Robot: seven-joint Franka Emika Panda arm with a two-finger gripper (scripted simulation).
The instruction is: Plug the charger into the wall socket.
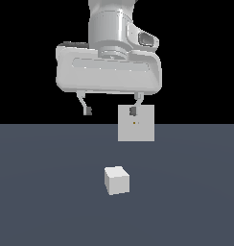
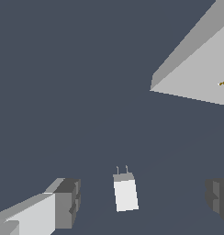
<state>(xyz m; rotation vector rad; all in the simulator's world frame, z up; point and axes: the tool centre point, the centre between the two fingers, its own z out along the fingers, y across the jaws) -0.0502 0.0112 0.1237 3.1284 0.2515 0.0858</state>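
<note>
A: Setting: flat slate-blue desk point(image 1: 42, 202) running back to a black backdrop. No clutter on it.

B: Working across the exterior view from its left. First, the gripper point(image 1: 111, 111), hanging from a wide pale-grey hand body high in frame. Two thin fingers point(image 1: 86, 109) with dark pads, spread wide apart, nothing between them. It sits well above the desk.

A: Wrist view agrees: a dark pad at each side of the frame, open gap between, bare desk below.

B: Next, the charger point(image 1: 117, 180). Small off-white cube-like block, plain faces, top slightly brighter than the sides. Rests on the desk near centre, below the gripper, touching neither finger.

A: From the wrist camera the charger point(image 2: 126, 193) reads as a short white block with a grey end cap and two thin prongs sticking out of that end. It lies in the gap between the pads, much narrower than the span.

B: Last, toward the exterior view's right: the wall socket point(image 1: 136, 123). Flat upright light-grey square panel, larger than the charger, behind it and well apart. Two tiny dots at its centre, one orange. One fingertip overlaps its upper edge in the picture.

A: Wrist view shows the wall socket point(image 2: 196, 73) as a thick slab cut by the frame edge, an orange mark near that edge.
</note>
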